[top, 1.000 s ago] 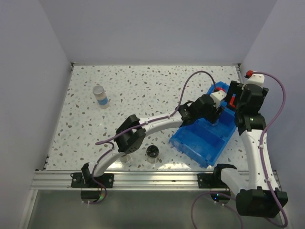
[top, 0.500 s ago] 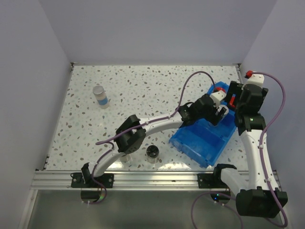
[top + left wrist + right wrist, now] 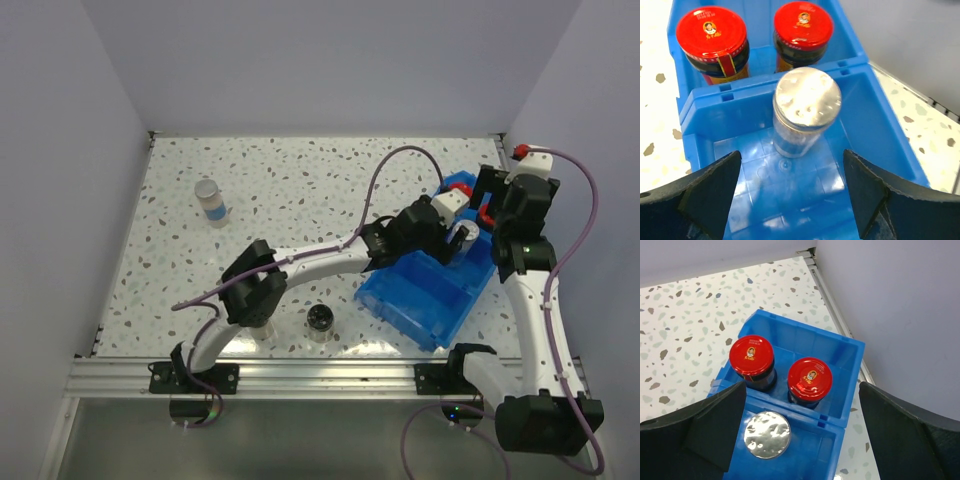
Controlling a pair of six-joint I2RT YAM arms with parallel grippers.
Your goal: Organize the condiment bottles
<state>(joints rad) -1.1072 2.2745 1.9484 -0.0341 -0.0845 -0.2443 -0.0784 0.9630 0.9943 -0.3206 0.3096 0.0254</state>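
Left wrist cam: left fingers (image 3: 705,195) were apart, one on each side of a silver-cap jar (image 3: 806,107) and not touching it, so nothing was held. The jar stood upright on the floor of the blue bin (image 3: 890,135), in the compartment next to the far-end one and close to the divider wall. Label not readable from this angle. Behind the divider, the far-end compartment held a red-cap jar (image 3: 711,37) and a second red-cap jar (image 3: 803,27), both dark, upright, side by side and near each other.

Right wrist cam: right fingers (image 3: 715,430) were spread wide and hung above the bin's far end, clear of everything – no jar between them. Same 3 jars were seen from above, w/ the 2 red caps in the end compartment and the silver cap one compartment nearer.

Top external cam: the bin sat angled on the right side of the counter (image 3: 300,190). The left arm reached across to it, and the right arm was over its far end. A blue-label jar (image 3: 208,200) w/ silver cap stood upright alone at far left of the counter, well apart from the bin. A black-lid jar (image 3: 320,320) stood upright near the front edge – between the left arm's elbow and the bin, touching neither.
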